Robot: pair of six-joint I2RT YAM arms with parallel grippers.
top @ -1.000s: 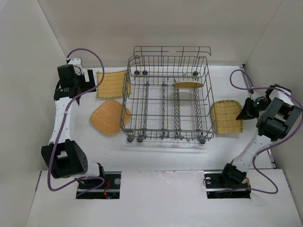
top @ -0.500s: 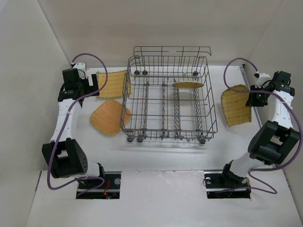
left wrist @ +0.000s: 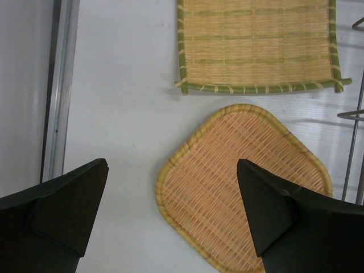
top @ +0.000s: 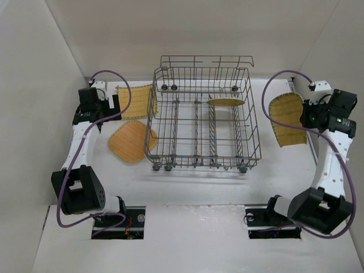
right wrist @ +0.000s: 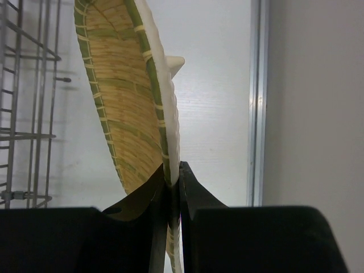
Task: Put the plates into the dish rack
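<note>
**Right jaws clamped on a striped plate; left jaws spread wide over two plates lying flat.**

My right gripper [right wrist: 173, 182] pinches the rim of the green-striped plate [right wrist: 122, 108], which stands on edge and rises straight ahead of my fingertips. The wires of the dish rack [right wrist: 28, 114] lie off to the left of these jaws, apart from the plate I hold. Inside the rack, a tan plate [top: 226, 103] leans among the tines on the side nearer my right jaws. My left gripper [left wrist: 172, 170] hangs over the table [left wrist: 119, 114] with both fingers far apart and nothing between them. The orange-tan plate [left wrist: 244, 187] lies flat below, reaching from the gap under my right-hand finger. The square striped plate [left wrist: 256, 45] lies flat just beyond it, ahead of the jaws, near but not touching.
</note>
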